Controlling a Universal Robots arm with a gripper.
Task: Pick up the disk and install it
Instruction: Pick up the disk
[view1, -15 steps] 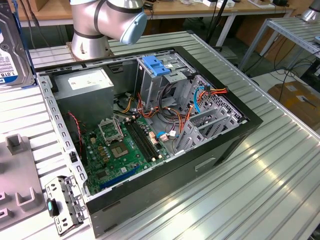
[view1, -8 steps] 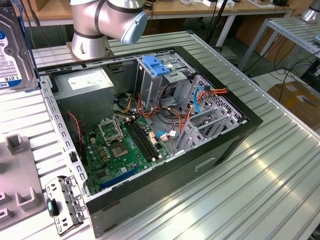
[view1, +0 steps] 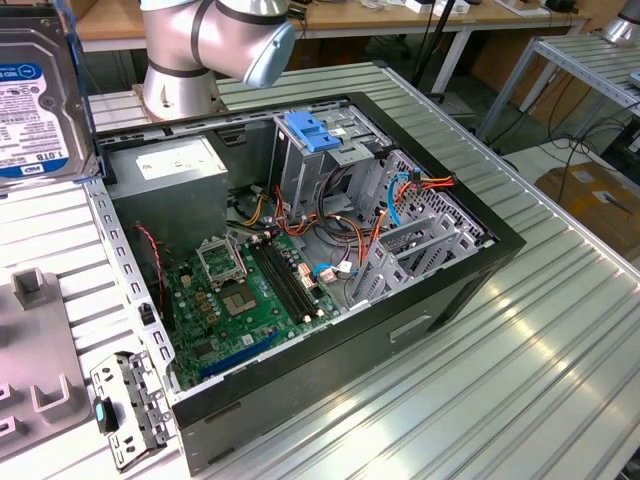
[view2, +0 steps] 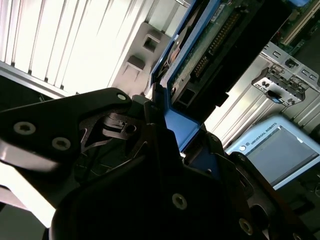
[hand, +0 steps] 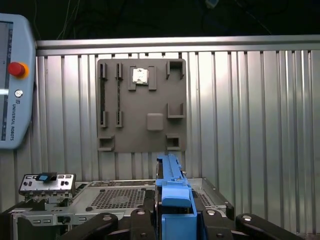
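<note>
The disk (view1: 38, 90) hangs at the exterior view's upper left, above the table beside the open computer case (view1: 450, 290); its white and blue label faces the camera and a blue carrier frame edges it. In the first wrist view the disk's blue frame (hand: 172, 187) stands edge-on between the black fingers of my gripper (hand: 174, 216), which is shut on it. The second wrist view shows the gripper (view2: 167, 122) clamped on the blue frame, with the disk's (view2: 215, 45) circuit-board underside stretching away from it.
Inside the case stand a tall metal drive cage with a blue latch (view1: 315, 132), a grey power-supply box (view1: 180, 168) and the green motherboard (view1: 250, 290). A grey fixture plate (hand: 141, 105), a teach pendant (hand: 15, 75) and a small metal bracket (view1: 125, 405) lie on the ribbed table.
</note>
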